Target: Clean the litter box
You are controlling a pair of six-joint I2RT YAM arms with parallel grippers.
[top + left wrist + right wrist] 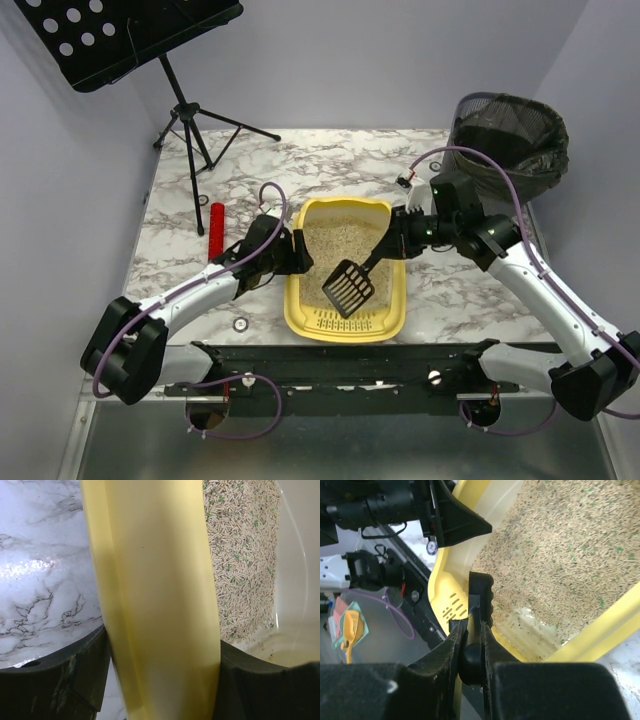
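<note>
The yellow litter box (300, 318) lies at the table's middle, with beige litter (340, 238) at its far end and the slotted sieve section (345, 322) at its near end. My left gripper (296, 252) is shut on the box's left rim. In the left wrist view that rim (155, 580) fills the gap between my black fingers (50, 680). My right gripper (393, 243) is shut on the handle of a black slotted scoop (348, 288), whose blade hangs over the box's near half. The right wrist view shows the handle (481, 600) pinched between the jaws above the litter (560, 545).
A grey mesh bin with a black bag (508, 135) stands at the far right. A black music stand (190, 110) is at the far left. A red cylinder (216, 232) lies left of the box, and a small ring (241, 324) lies near the front edge.
</note>
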